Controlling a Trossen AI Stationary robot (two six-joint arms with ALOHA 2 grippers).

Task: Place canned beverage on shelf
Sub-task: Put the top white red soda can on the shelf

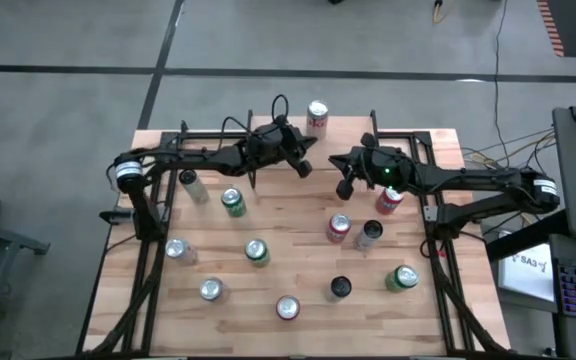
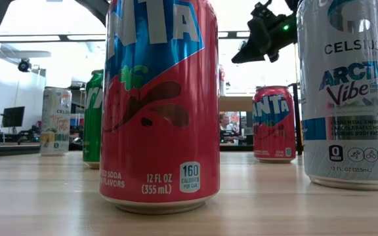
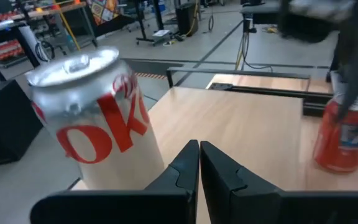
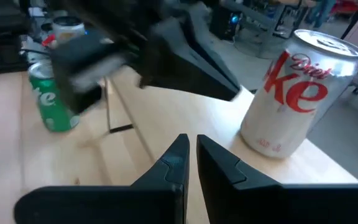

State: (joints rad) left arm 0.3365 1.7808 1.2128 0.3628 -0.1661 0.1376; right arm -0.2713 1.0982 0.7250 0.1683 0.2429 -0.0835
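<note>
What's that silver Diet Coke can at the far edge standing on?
The Diet Coke can stands upright on the shelf, a light wood board at the table's far edge. Both claws, left and right, hang nearby, shut and empty. The shelf's legs are hidden underneath.

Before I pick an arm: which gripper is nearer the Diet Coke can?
Left. The left gripper sits just beside the Diet Coke can; the right gripper is farther off.

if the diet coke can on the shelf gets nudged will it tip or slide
The Diet Coke can is tall and narrow, so a high push likely tips it. It stands by the shelf edge and could fall off. Once down, it would probably roll.
</note>
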